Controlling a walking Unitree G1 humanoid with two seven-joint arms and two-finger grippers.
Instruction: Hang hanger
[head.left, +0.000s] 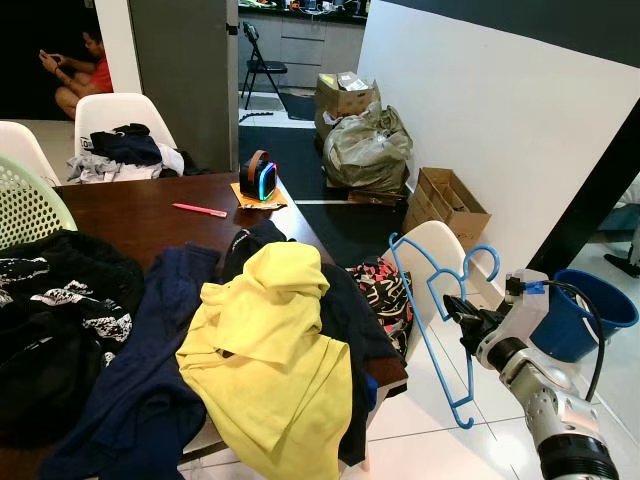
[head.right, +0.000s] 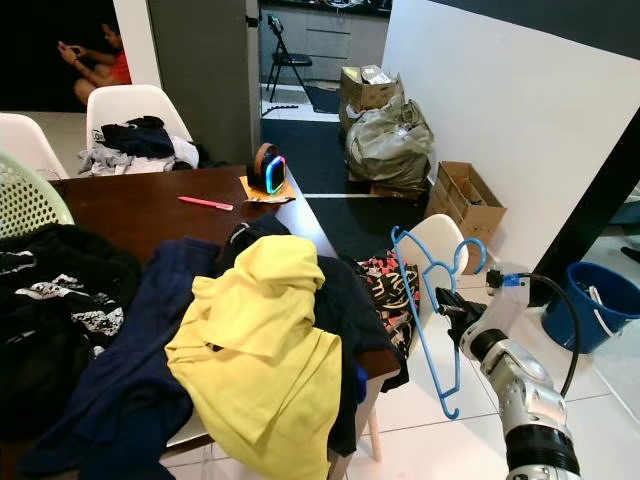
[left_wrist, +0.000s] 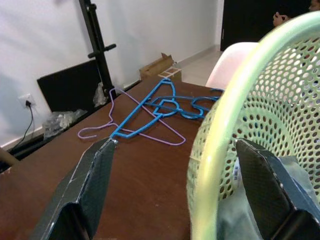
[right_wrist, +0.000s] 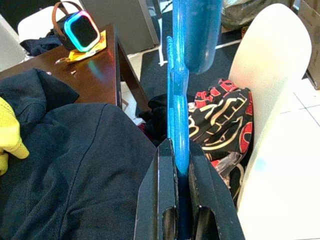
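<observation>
A blue plastic hanger (head.left: 437, 320) is held upright beside the white chair (head.left: 440, 250) at the table's right end. My right gripper (head.left: 462, 312) is shut on the hanger; in the right wrist view its two black fingers (right_wrist: 162, 200) clamp the blue bar (right_wrist: 178, 125). My left gripper (left_wrist: 175, 185) is open over the brown table, its fingers (left_wrist: 87, 185) straddling the rim of a green mesh basket (left_wrist: 240, 115). More blue hangers (left_wrist: 165, 102) and a purple one (left_wrist: 120, 117) lie on the table beyond it.
Clothes cover the brown table (head.left: 150, 215): a yellow shirt (head.left: 270, 350), navy and black garments. A patterned garment (head.left: 385, 295) lies on the white chair. A blue bucket (head.left: 590, 310), cardboard boxes (head.left: 445, 205) and a white wall panel stand to the right. A person (head.left: 85, 70) sits far back left.
</observation>
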